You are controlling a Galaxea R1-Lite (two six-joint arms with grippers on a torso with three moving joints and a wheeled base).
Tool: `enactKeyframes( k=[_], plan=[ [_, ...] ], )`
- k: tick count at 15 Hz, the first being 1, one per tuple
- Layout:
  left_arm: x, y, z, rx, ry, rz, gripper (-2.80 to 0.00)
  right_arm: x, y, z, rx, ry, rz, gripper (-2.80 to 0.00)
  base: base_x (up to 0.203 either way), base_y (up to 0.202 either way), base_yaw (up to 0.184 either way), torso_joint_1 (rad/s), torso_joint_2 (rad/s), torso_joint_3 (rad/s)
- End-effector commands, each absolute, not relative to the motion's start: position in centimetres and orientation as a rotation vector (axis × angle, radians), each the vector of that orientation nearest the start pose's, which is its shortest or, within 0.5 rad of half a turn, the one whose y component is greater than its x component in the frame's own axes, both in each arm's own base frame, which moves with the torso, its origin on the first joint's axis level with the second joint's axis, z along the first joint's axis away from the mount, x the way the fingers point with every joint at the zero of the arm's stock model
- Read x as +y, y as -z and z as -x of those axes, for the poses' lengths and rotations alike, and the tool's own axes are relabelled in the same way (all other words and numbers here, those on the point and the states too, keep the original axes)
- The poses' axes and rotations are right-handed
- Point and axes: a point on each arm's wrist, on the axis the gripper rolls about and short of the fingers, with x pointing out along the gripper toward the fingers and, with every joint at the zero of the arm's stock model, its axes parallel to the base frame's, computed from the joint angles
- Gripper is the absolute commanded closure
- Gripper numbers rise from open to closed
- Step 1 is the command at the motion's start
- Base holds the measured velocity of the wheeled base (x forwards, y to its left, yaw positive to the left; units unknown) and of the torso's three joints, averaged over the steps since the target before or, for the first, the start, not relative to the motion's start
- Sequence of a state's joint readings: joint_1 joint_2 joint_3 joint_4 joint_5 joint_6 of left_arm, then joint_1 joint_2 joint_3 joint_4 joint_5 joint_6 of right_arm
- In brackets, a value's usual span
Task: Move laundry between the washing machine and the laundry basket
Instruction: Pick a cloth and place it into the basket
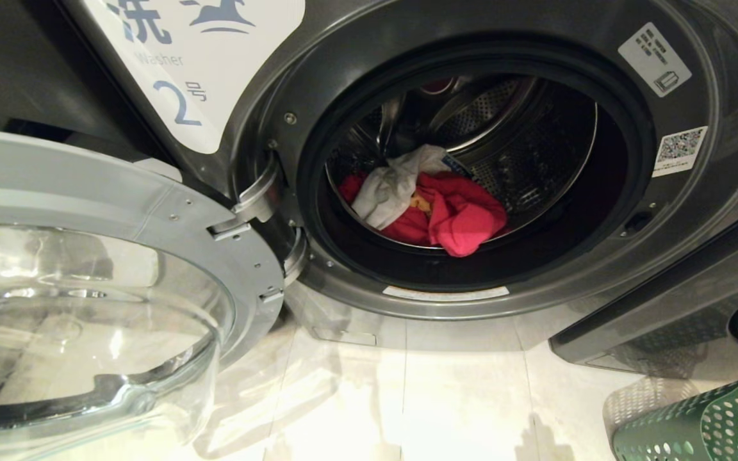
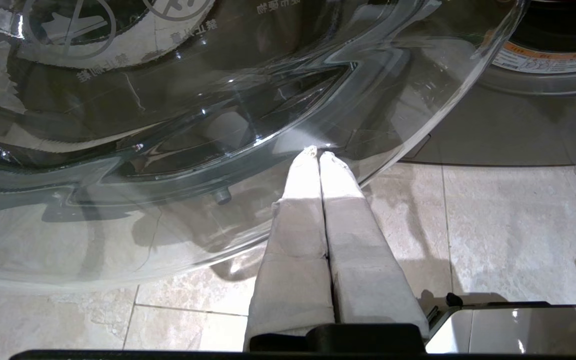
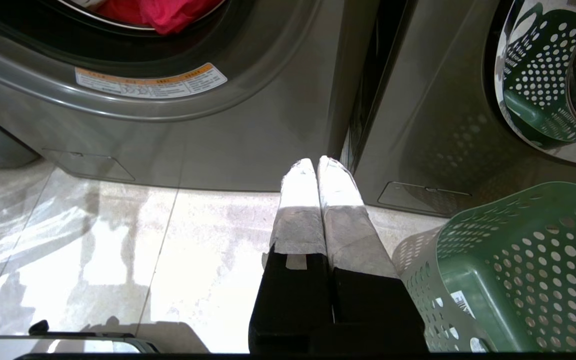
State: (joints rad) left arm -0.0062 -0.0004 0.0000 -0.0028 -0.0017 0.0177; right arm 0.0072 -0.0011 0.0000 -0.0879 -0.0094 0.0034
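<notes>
Front-loading washing machine [image 1: 696, 211], dark grey, w/ round door [image 1: 119, 211] swung fully open toward robot's left. Inside drum [image 1: 523, 153]: small pile of laundry, red garment [image 1: 462, 221] at front, spilling toward drum lip, w/ grey-white cloth [image 1: 394, 186] draped over its left part. Neither arm in head view. Left gripper [image 2: 318, 152], seen from wrist cam, clenched on nothing, cloth-wrapped fingers [image 2: 300, 200] pressed together, tips just beside clear glass bowl of door [image 2: 218, 100], above pale tiled floor [image 2: 508, 225]; touching glass or not: can't tell. Right gripper [image 3: 316, 162] likewise clamped empty, wrapped fingers [image 3: 340, 200] together, pointing at gap between washer base [image 3: 248, 140] and neighbouring machine [image 3: 428, 125]. Green perforated laundry basket [image 3: 518, 270] just beside right gripper, on its right, standing on floor; no clothes visible in shown part. Red laundry [image 3: 173, 15] beyond and above right gripper's tips, to its left, well apart. Orange-edged warning label [image 3: 150, 82] on washer's lower door rim.
</notes>
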Motion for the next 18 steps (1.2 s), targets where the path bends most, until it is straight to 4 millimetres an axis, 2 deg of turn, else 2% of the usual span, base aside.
enactKeyframes(
  k=[1, 6, 8, 10, 12, 14, 18],
  plan=[
    [0.0, -7.5, 2.3, 0.000, 0.008, -0.017, 0.00, 0.0, -7.5, 2.1, -0.055, -0.002, 0.016, 0.00, 0.000, 0.000, 0.000, 0.000, 0.00, 0.000],
    [0.0, -7.5, 2.3, 0.000, 0.008, -0.012, 0.00, 0.1, -7.6, 2.1, -0.057, -0.034, 0.110, 0.00, 0.000, 0.000, 0.000, 0.000, 0.00, 0.000],
    [0.0, -7.5, 2.3, 0.001, 0.008, -0.015, 0.00, 0.1, -9.7, 2.7, -0.116, -0.059, 0.144, 0.00, 0.000, 0.000, 0.000, 0.000, 0.00, 0.000],
    [0.0, -7.5, 2.3, 0.001, 0.008, -0.015, 0.00, 0.2, -12.6, 3.1, -0.090, -0.085, 0.150, 0.00, 0.000, 0.000, 0.000, 0.000, 0.00, 0.000],
    [0.0, -7.5, 2.3, 0.001, 0.009, -0.020, 0.00, 0.4, -13.7, 2.2, 0.016, -0.181, 0.150, 0.00, 0.000, 0.000, 0.000, 0.000, 0.00, 0.000],
    [0.0, -7.5, 2.3, 0.000, 0.009, -0.020, 0.00, 0.7, -13.9, 1.1, 0.105, -0.330, 0.147, 0.00, 0.000, 0.000, 0.000, 0.000, 0.00, 0.000],
    [0.0, -7.5, 2.3, -0.001, 0.008, -0.014, 0.00, 0.8, -15.3, -2.5, 0.299, -0.378, 0.127, 0.00, 0.000, 0.000, 0.000, 0.000, 0.00, 0.000]
  ],
)
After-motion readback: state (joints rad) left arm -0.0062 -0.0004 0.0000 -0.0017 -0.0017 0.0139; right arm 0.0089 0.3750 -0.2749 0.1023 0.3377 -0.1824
